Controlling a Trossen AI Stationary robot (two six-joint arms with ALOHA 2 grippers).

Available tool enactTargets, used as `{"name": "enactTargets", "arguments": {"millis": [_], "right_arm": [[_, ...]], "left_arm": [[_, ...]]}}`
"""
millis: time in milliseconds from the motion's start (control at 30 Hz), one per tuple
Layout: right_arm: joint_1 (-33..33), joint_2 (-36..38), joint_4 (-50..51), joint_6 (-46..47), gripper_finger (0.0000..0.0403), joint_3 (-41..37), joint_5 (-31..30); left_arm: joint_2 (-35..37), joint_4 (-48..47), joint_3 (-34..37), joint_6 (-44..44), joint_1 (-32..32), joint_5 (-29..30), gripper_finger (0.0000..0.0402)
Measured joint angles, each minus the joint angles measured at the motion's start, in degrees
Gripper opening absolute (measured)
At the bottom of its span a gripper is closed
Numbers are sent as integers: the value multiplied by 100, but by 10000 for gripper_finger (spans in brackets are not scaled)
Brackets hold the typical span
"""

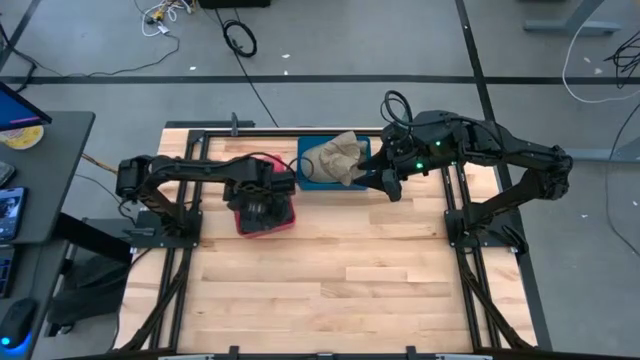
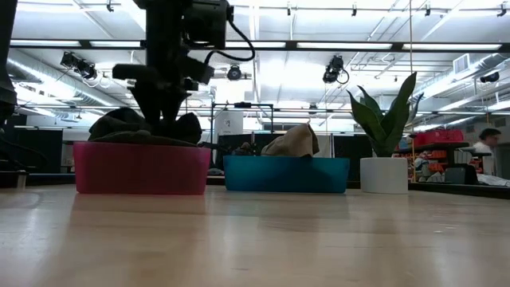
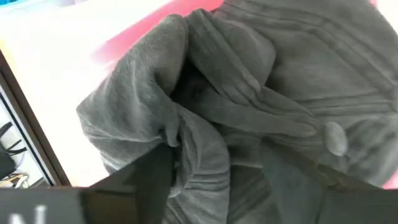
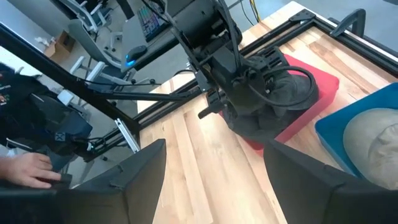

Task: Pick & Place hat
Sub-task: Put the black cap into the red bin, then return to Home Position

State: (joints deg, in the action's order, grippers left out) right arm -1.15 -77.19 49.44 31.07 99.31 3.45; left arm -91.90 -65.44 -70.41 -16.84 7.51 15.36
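The dark grey ribbed knit hat (image 3: 249, 112) is lying in the red plastic bin (image 2: 139, 167); my left hand (image 1: 262, 205) is opening over it, and I'm lowering it to grasp the hat, watching for snags. Right hand (image 1: 392, 185) is waiting open beside the blue bin (image 2: 287, 174).

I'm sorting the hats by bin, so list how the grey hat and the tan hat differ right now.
The grey hat lies in the red bin; the tan hat lies in the blue bin. The left gripper sits right over the grey hat, while the right gripper waits beside the tan hat's bin. Both are crumpled soft fabric, rising above their bin rims.
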Motion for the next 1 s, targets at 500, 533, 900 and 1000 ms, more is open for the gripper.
{"name": "enactTargets", "arguments": {"millis": [500, 533, 900, 1000], "right_arm": [[0, 0, 157, -153, 272, 0, 50], [0, 0, 157, -154, 272, 0, 50], [0, 0, 185, -157, 272, 0, 63], [0, 0, 216, -161, 272, 0, 64]], "left_arm": [[102, -1274, -717, 602, -72, -361, 328], [151, -1186, -735, 619, -102, -454, 324], [264, -1045, -744, 1159, -264, -1127, 349], [316, -1114, -787, 1535, -266, -1131, 357]]}}
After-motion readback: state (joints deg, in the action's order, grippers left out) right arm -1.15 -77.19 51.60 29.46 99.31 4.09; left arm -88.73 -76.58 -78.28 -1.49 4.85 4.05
